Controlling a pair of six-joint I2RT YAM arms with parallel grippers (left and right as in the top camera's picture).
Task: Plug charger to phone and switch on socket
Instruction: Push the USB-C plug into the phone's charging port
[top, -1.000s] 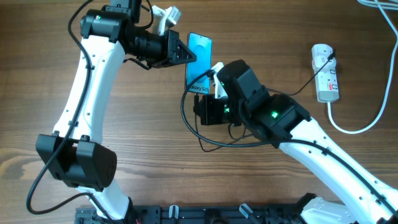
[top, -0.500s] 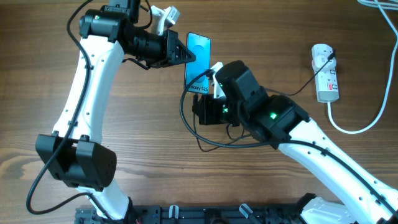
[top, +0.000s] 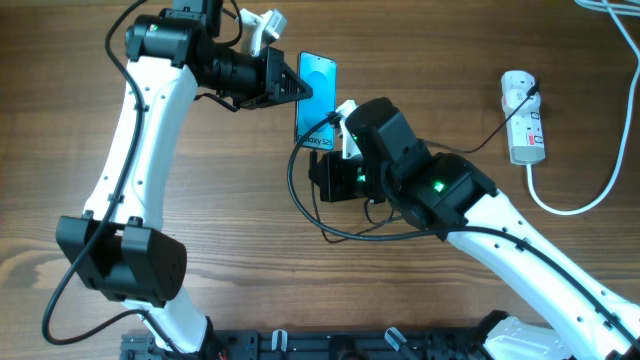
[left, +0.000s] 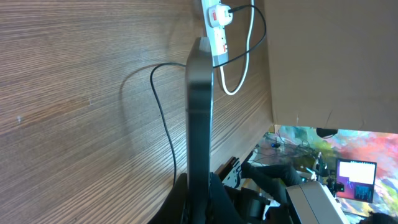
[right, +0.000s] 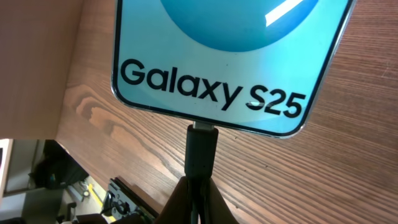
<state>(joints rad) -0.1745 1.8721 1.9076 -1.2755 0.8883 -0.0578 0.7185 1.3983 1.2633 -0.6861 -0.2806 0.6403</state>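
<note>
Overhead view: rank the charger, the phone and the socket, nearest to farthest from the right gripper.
1. charger: its plug tip is held in the fingers of the right gripper.
2. phone: just beyond the tip, held by the left gripper.
3. socket: far off to the right.

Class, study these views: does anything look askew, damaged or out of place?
Nothing looks damaged or spilled. In the right wrist view the bottom edge of the phone slants against the charger plug touching it, slightly misaligned.

Wooden table (top: 240, 290), brown, straight grain, evenly lit. Plain tan panel (left: 336, 56) at right, left wrist view. Small lit screen (left: 355, 186) below.
</note>
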